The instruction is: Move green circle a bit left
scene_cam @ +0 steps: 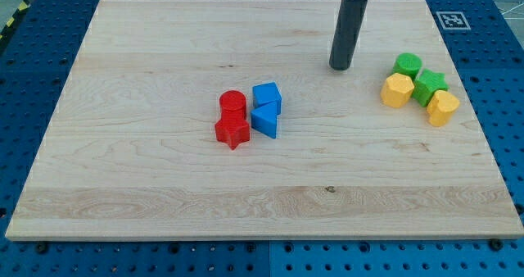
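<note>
The green circle [407,65] sits at the view's right on the wooden board [147,170], at the top of a cluster. A green star [429,87] lies just below and right of it. A yellow hexagon [397,90] lies below and left of it. Another yellow block [443,107] lies at the cluster's lower right. My tip [340,66] rests on the board to the left of the green circle, apart from it by a clear gap.
In the middle of the board stand a red cylinder [232,104], a red star [232,132], a blue cube [267,96] and a blue triangle [265,120], packed together. A marker tag [453,20] lies off the board's top right corner.
</note>
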Controlling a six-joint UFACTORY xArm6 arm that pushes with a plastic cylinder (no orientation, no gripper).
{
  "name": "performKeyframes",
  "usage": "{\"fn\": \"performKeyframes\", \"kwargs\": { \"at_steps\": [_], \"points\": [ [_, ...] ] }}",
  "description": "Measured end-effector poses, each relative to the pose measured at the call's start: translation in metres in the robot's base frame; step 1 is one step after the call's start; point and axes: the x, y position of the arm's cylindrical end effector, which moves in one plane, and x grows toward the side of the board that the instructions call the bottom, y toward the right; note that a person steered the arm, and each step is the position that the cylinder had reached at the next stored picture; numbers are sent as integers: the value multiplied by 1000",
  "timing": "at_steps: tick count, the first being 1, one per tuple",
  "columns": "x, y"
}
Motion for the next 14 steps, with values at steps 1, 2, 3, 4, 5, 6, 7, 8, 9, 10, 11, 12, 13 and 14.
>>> {"fn": "performKeyframes", "kwargs": {
  "at_steps": [1, 2, 3, 4, 5, 6, 7, 8, 9, 10, 11, 12, 13, 14],
  "points": [
    [0, 0],
    [-3, 0],
    [-3, 0],
    [-3, 0],
    [-7, 0],
    [-7, -2],
    [3, -2],
    [-7, 24],
    [-17, 111],
    [-25, 114],
    [4, 149],
    [9, 156],
    [2, 185],
    [6, 176]
  ]
}}
